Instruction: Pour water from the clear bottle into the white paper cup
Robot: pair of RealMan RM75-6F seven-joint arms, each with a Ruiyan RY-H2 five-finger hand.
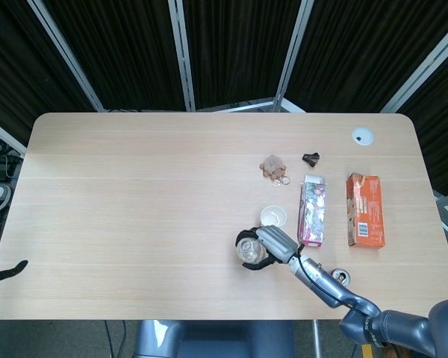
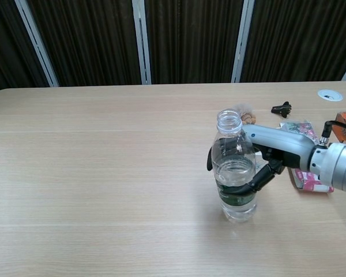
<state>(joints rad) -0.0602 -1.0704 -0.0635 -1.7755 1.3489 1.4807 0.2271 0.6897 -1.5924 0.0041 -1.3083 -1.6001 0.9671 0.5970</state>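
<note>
- The right robot hand [image 2: 265,158] is wrapped around the clear bottle [image 2: 235,167], with dark fingers [image 2: 249,183] curled round its lower body at the green label band; the head view shows the same grip from above [image 1: 272,242].
- The clear bottle stands upright on the table [image 2: 104,173], its cap off and its mouth open, with water filling the lower part. Whether its base rests on the table or hangs just above it cannot be told.
- The white paper cup [image 1: 272,216] stands upright just beyond the right robot hand, on the far side of it from the robot, close to the bottle but not touching it. In the chest view the cup is hidden behind the bottle and the hand.
- A pink carton [image 1: 311,215] lies flat just to the outer side of the right robot hand, beside the cup; an orange box [image 1: 364,210] lies further out the same way.
- Further beyond the hand sit a small brownish heap [image 1: 273,166] and a small black object [image 1: 311,157].
- A white round disc [image 1: 362,135] is set in the table near its far corner, well apart from the hand.
- Of the left arm only a dark tip [image 1: 7,270] shows at the edge of the head view; how the left robot hand stands cannot be told.
</note>
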